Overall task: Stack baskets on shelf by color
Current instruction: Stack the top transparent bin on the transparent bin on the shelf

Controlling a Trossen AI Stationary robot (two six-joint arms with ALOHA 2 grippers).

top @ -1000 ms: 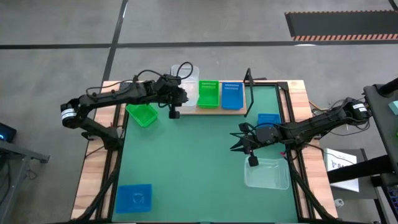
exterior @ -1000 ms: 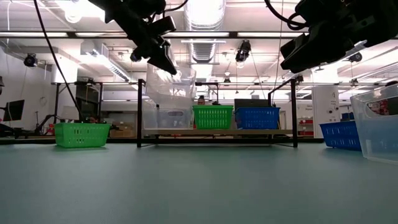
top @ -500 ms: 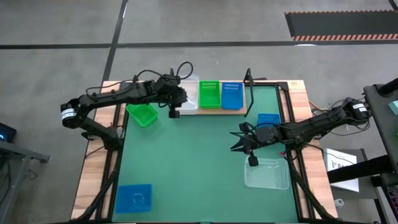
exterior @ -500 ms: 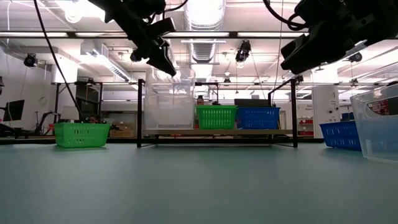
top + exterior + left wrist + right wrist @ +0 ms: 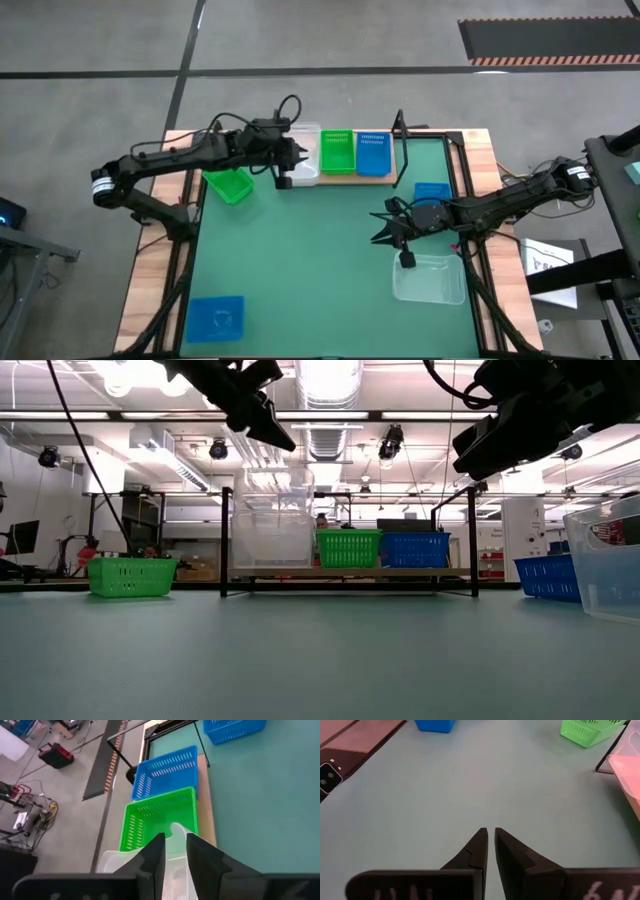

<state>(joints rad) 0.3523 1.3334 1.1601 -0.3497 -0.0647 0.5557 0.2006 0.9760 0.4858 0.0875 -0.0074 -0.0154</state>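
Note:
A stack of clear baskets (image 5: pixel 272 530) stands on the left end of the wooden shelf (image 5: pixel 350 572), next to a green basket (image 5: pixel 336 151) and a blue basket (image 5: pixel 371 152). My left gripper (image 5: pixel 283 438) hovers above the clear stack (image 5: pixel 306 160) with its fingers slightly open, touching nothing. In the left wrist view the clear rim (image 5: pixel 177 827) shows between the fingers of my left gripper (image 5: pixel 175 840). My right gripper (image 5: pixel 378 228) is shut and hangs over the mat beside a clear basket (image 5: pixel 430 278).
Loose baskets stand on the green mat: a green one (image 5: pixel 229 183) at the far left, a blue one (image 5: pixel 216 318) at the near left and a blue one (image 5: pixel 432 192) at the right. Thin black uprights (image 5: pixel 226 540) frame the shelf.
My left gripper lowered a tilted clear basket down into the clear one on the shelf, where it now sits level and nested. The gripper then let go and rose clear above the stack. My right arm has kept still.

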